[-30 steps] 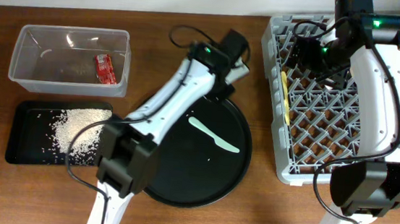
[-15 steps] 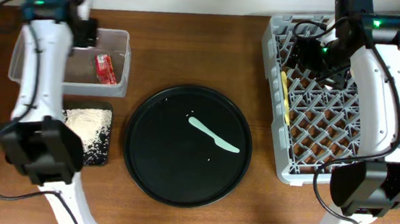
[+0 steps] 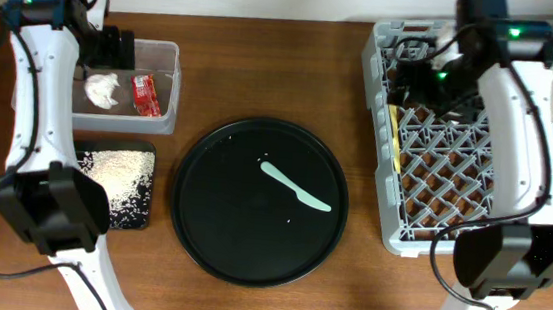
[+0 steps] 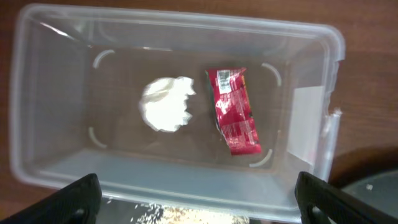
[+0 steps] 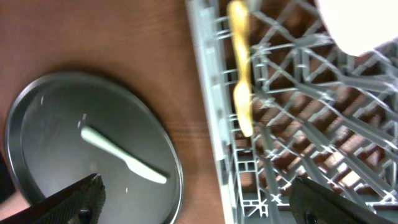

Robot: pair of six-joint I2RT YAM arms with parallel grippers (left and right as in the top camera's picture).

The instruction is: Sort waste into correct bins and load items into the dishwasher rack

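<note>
Reference: round black tray (image 3: 239,234), mint-green knife (image 3: 296,188) on it with bare room all round. Left of it, rice (image 3: 119,173) on the shallow black tray (image 3: 135,218), partly hidden under the left arm. Right: dishwasher rack (image 3: 424,188), cut off by the frame; yellow spoon (image 5: 241,81) inside its left wall. Far left: clear tub (image 4: 186,18) holds paper wad (image 4: 166,104) and red wrapper (image 4: 235,111), apart. Left gripper (image 4: 202,199) above the tub, fingers spread, empty; right gripper (image 5: 199,199) likewise, over the rack edge.

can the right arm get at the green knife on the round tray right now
Probably yes: the knife lies alone and uncovered on the tray beside the rack, and the right gripper is open and empty.
</note>
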